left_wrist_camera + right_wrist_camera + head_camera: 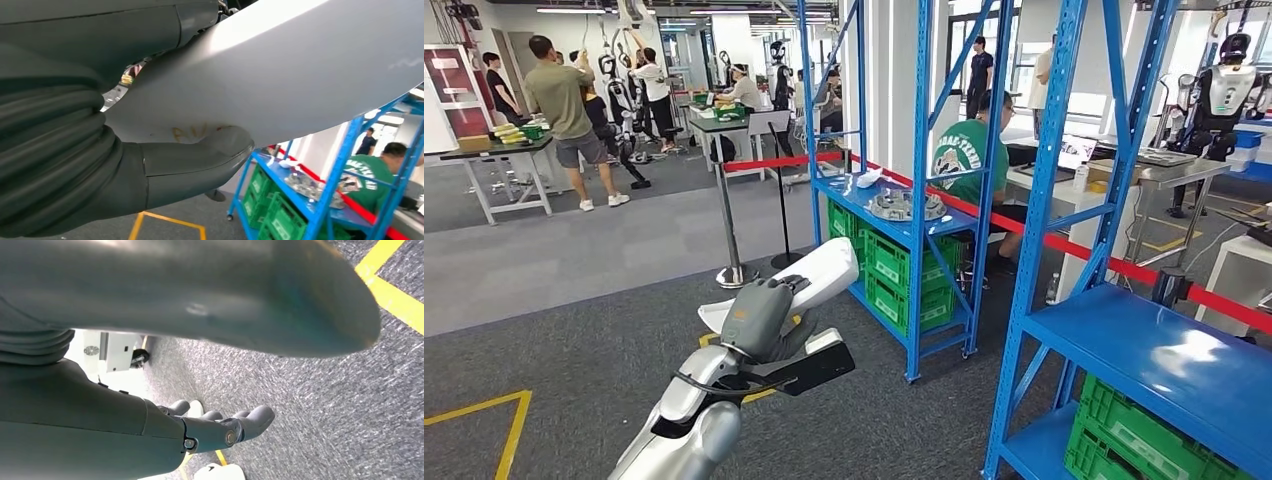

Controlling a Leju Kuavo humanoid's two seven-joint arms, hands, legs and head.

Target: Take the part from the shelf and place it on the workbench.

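Held out in front of me, my left robot hand [759, 322] grips the long white part [809, 280] to carry it off the blue shelf [894, 225] toward a desk, while my right robot hand [215, 427] hangs with nothing in it, fingers loosely extended.

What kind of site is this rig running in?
Most likely a robotics lab or test floor, not a live factory: blue steel shelving with green crates, other humanoid robots on stands, and people at workbenches behind a red barrier belt.
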